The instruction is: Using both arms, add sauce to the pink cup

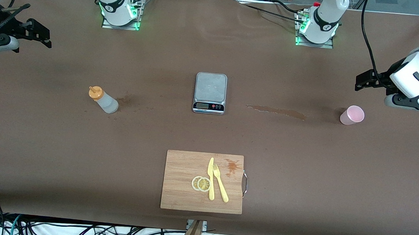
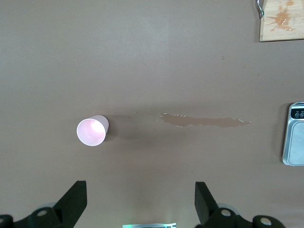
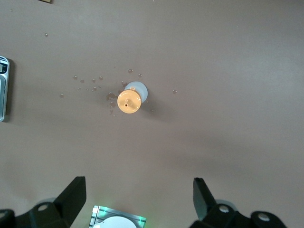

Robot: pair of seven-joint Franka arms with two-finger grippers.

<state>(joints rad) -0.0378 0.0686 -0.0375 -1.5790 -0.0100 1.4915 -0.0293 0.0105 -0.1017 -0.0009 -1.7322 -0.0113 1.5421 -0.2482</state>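
The pink cup (image 1: 352, 115) (image 2: 92, 131) stands upright on the brown table toward the left arm's end, and looks empty from above. The sauce bottle (image 1: 103, 101) (image 3: 129, 101), greyish with an orange cap, stands toward the right arm's end. My left gripper (image 1: 367, 80) (image 2: 141, 190) hangs open high over the table near the cup, holding nothing. My right gripper (image 1: 40, 33) (image 3: 139, 187) hangs open high over the table at its own end, also holding nothing. Neither gripper touches anything.
A kitchen scale (image 1: 210, 93) sits mid-table between bottle and cup. A wet brown sauce streak (image 1: 276, 111) (image 2: 204, 121) lies between the scale and the cup, with droplets (image 1: 125, 99) by the bottle. Nearer the front camera, a stained wooden board (image 1: 180, 167) carries lemon slices, knife and fork.
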